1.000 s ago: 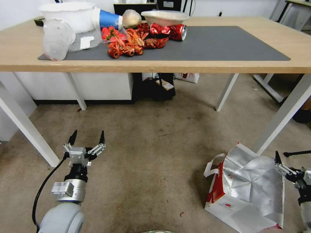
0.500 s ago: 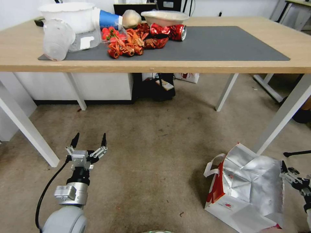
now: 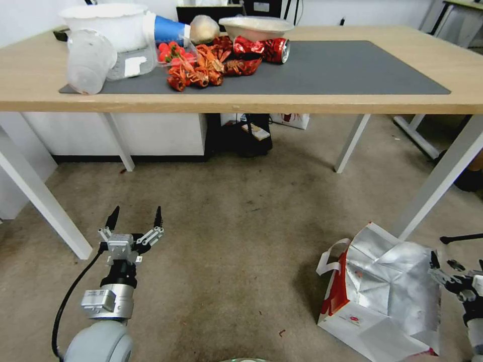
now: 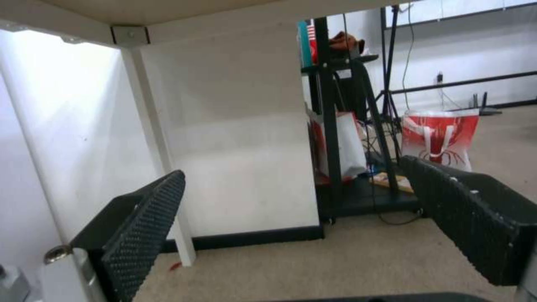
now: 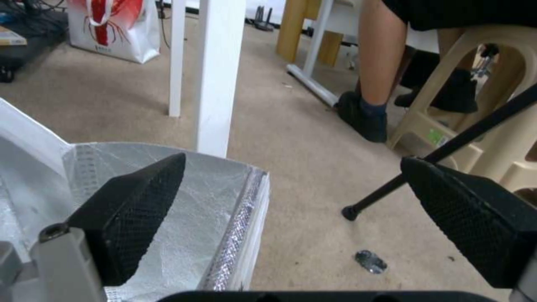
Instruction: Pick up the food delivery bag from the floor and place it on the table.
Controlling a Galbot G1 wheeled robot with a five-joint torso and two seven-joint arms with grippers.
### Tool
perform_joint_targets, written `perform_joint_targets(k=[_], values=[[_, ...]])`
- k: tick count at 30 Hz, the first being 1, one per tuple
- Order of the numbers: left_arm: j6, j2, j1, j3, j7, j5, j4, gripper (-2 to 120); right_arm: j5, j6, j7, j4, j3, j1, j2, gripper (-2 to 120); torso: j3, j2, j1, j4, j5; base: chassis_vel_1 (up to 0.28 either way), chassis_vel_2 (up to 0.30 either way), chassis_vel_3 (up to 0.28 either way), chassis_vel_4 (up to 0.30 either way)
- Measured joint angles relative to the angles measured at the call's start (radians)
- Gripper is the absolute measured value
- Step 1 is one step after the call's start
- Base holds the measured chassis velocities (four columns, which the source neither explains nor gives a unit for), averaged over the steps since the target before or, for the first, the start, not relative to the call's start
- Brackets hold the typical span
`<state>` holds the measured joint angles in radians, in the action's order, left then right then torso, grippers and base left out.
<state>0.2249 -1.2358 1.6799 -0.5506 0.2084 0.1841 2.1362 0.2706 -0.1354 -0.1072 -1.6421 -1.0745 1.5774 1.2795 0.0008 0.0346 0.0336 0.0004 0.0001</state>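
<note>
Since a second ago the right gripper [image 3: 455,266] has dropped lower at the bag's [image 3: 387,296] far right edge, and the left gripper [image 3: 134,217] has barely shifted. Right jaws stand wide — in the right wrist view [image 5: 291,201] one finger [image 5: 134,214] hangs over the silver foil lining [image 5: 224,197] and the other over bare carpet beyond the bag's rim, gripping nothing. The bag sits on the floor [image 3: 241,241], mouth open, just beside a white leg [image 3: 437,181] of the surface [image 3: 302,103], its white strap handle [image 3: 329,256] on the left side. Left jaws are wide too, empty — parked low over the carpet, well apart from the bag, pointing under the surface. On top lie a grey mat [image 3: 332,68], white tubs [image 3: 105,22], red crayfish [image 3: 201,68] and a crushed can [image 3: 266,49].
</note>
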Motion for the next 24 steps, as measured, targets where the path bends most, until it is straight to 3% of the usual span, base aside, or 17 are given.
perform_joint_targets(k=[4,16,17,18,24], values=[[0.003,0.001,0.002,-0.003,-0.001,0.001,0.0,97,0.0,0.0,0.005,0.02,0.008,-0.014,-0.003,96,0.0,0.0,0.0,0.0,-0.0001,0.0,0.0,0.0,0.0],[0.008,0.0,0.004,-0.001,-0.001,0.0,-0.003,97,-0.008,0.003,0.017,0.066,0.033,-0.044,-0.007,78,0.001,0.0,0.0,0.0,-0.0001,0.0,0.0,0.0,0.0],[0.009,0.0,0.004,-0.001,-0.001,0.0,-0.003,97,-0.009,0.004,0.018,0.069,0.035,-0.045,-0.007,76,0.001,0.0,0.0,0.0,-0.0001,0.0,0.0,0.0,0.0],[0.012,0.0,0.004,-0.001,0.0,0.0,-0.006,97,-0.01,0.012,0.021,0.078,0.046,-0.05,-0.005,65,0.001,0.0,0.0,0.0,-0.0001,0.0,0.0,0.0,0.0],[0.014,0.0,0.002,0.002,0.0,0.0,-0.006,97,-0.012,0.016,0.022,0.083,0.058,-0.053,0.004,48,0.001,0.0,0.0,0.0,-0.0001,0.0,0.0,0.0,0.0]])
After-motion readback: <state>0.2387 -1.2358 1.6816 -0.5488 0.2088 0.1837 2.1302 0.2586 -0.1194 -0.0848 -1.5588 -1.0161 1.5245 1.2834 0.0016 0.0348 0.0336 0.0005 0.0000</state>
